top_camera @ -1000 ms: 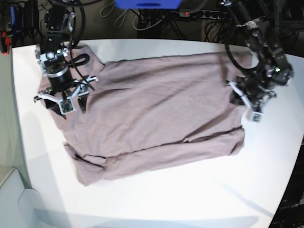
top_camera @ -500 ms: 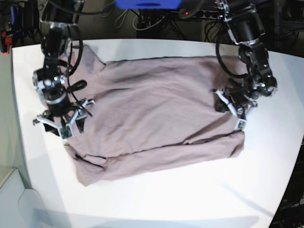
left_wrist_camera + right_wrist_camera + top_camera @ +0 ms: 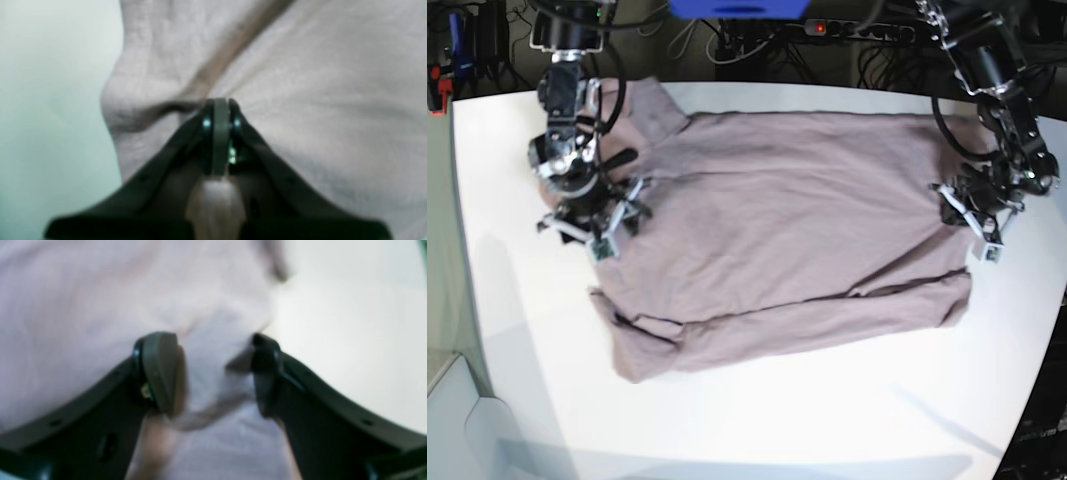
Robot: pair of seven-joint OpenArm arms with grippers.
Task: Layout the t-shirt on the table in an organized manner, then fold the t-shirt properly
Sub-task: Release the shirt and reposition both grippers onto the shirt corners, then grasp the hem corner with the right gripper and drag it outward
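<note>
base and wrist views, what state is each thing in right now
t-shirt: spread on the table, near edge bunched and wrinkled
left end effector: shut on the t-shirt, pinching a fold at its edge
right end effector: open, jaws astride a ridge of fabric
table: white, shirt lying on it

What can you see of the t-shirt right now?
The t-shirt is a dusty mauve-pink, soft-looking knit, spread wide and mostly flat on the white table. Its near edge is doubled over in a long fold, with bunching at the corners. The left end effector is shut on a pinch of cloth at one edge; the right end effector stands open astride a raised wrinkle at the other edge.
</note>
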